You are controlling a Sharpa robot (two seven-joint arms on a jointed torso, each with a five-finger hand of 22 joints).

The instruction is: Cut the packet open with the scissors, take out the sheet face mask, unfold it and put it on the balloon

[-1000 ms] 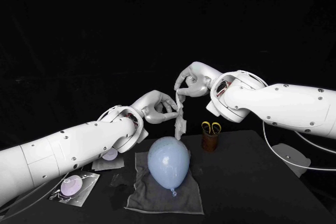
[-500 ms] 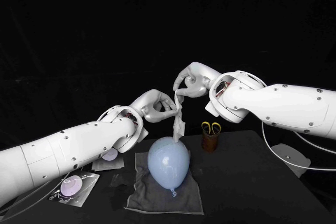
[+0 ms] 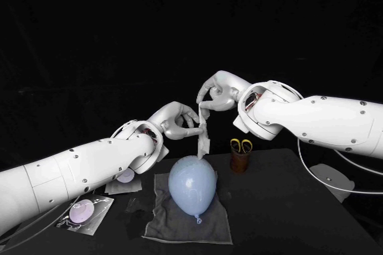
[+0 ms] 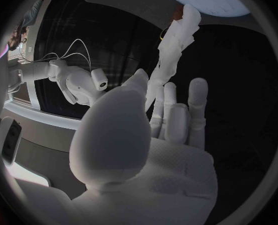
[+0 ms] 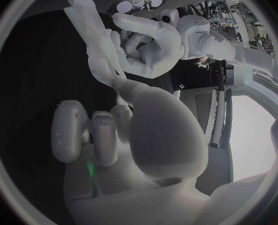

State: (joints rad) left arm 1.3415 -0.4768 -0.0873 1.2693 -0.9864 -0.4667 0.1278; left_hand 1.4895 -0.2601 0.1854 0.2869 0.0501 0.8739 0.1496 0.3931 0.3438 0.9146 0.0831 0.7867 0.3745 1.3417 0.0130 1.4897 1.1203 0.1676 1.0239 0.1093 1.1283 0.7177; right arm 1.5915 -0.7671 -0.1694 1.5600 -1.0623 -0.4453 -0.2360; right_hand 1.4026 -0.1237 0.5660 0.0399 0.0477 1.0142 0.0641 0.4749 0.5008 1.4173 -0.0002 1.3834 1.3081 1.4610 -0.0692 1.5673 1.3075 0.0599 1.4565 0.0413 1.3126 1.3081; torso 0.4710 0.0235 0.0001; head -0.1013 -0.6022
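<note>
Right now I see my right hand [image 3: 215, 95] pinching one sheet face mask [image 3: 204, 138] over one pale-blue balloon [image 3: 191, 183], my left hand part open at the mask.

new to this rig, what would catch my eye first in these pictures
The two hands meeting in mid-air: the right hand pinches a crumpled white mask that dangles just above the balloon, the left hand part open beside it. The pale blue balloon lies on a grey cloth, with yellow-handled scissors standing in a cup to its right.
</note>
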